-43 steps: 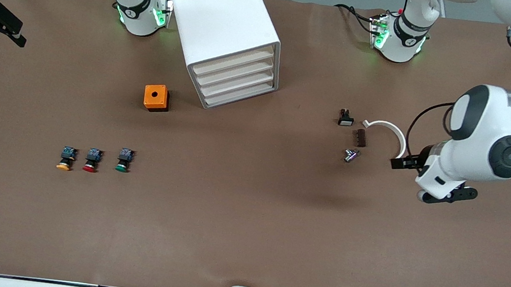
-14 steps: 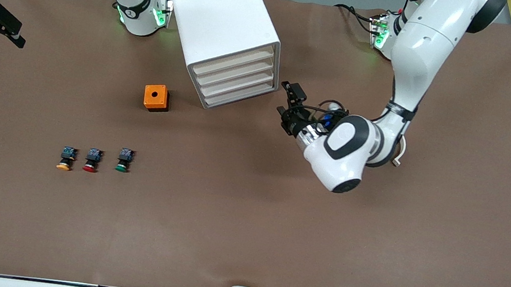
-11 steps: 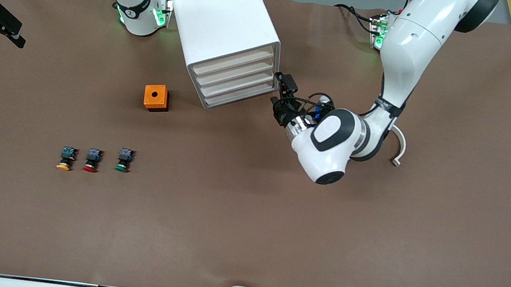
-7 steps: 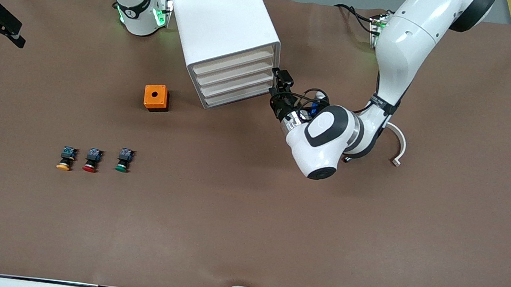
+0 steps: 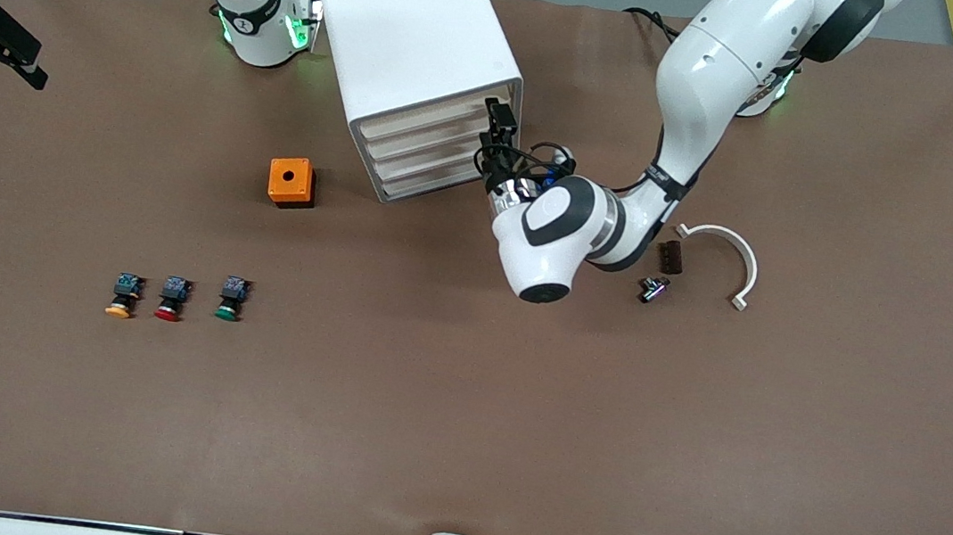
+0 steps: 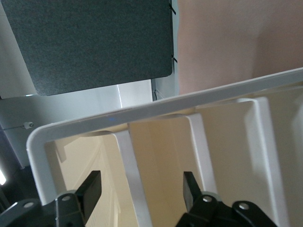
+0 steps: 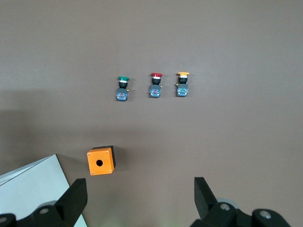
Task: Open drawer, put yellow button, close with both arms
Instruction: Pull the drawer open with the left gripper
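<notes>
The left tool [image 5: 496, 123] is held against the cabinet [image 5: 414, 27] at the front edge toward the left arm's end, level with the upper drawer fronts. Its fingers [image 6: 91, 188] are seen apart, with a white plastic rib between them and no contact visible. The drawer [image 5: 436, 110], the top one of four alike, is seen pushed in flush.

The yellow button [image 5: 121, 296] is laid on the counter [image 5: 458, 427] well apart from that tool, nearer to the front camera than the cabinet and toward the right arm's end. It is lined up with a red-capped button [image 5: 170, 299] and a green-capped button [image 5: 230, 299].

An orange box [image 5: 291, 182] with a round hole is set between the cabinet and the buttons. A curved white strip [image 5: 734, 248], a brown ribbed block [image 5: 670, 256] and a small metal part [image 5: 654, 289] are grouped toward the left arm's end.

The right tool [image 7: 139, 182] is kept waiting, spread wide and empty, high up at the right arm's end of the counter.
</notes>
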Controlling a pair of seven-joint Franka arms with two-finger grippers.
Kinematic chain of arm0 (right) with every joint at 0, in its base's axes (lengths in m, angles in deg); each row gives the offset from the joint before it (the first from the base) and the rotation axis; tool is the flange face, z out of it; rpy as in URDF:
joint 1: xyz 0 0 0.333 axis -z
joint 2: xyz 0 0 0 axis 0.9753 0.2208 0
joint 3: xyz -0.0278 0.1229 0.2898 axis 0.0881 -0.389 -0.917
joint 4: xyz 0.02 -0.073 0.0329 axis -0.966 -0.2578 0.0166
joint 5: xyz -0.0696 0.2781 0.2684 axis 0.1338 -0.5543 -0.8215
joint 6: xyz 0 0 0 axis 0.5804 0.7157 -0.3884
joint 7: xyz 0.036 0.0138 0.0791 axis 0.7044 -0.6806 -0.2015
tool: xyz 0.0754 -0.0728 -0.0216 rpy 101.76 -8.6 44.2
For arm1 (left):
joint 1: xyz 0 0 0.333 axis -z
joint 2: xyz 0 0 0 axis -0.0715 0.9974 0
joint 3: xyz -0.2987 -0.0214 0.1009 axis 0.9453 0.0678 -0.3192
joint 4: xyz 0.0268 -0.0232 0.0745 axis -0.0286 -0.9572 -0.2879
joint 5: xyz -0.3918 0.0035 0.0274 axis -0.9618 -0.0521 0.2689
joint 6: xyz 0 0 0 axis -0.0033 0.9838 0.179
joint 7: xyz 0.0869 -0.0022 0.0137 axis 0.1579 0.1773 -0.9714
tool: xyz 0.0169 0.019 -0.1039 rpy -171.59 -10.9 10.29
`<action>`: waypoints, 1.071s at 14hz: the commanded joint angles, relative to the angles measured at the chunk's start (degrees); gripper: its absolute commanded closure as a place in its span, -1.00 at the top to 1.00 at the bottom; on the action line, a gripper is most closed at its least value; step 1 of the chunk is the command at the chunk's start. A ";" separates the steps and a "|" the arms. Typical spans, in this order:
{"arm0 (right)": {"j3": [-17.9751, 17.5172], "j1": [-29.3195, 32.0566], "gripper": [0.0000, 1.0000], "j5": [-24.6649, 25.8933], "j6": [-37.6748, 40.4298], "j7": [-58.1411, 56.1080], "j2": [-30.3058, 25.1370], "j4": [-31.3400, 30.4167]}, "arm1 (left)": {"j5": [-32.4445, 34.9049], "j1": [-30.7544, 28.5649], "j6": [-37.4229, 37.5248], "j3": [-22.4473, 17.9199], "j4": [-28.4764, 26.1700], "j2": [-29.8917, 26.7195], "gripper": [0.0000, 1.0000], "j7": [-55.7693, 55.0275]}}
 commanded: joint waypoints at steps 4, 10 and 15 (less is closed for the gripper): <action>0.07 -0.19 1.00 0.52 -0.21 -0.43 -0.86 -0.67 | -1.11 1.18 0.65 -0.22 0.43 0.20 -0.16 -1.02; 0.07 -0.19 1.00 0.60 -0.03 -0.43 -0.69 -0.32 | -1.55 1.01 0.65 -0.22 0.52 1.60 -0.73 -1.01; 0.16 0.24 1.00 0.60 0.41 -0.43 0.54 0.73 | -3.48 -1.45 0.56 -0.84 0.78 1.52 -0.73 -1.01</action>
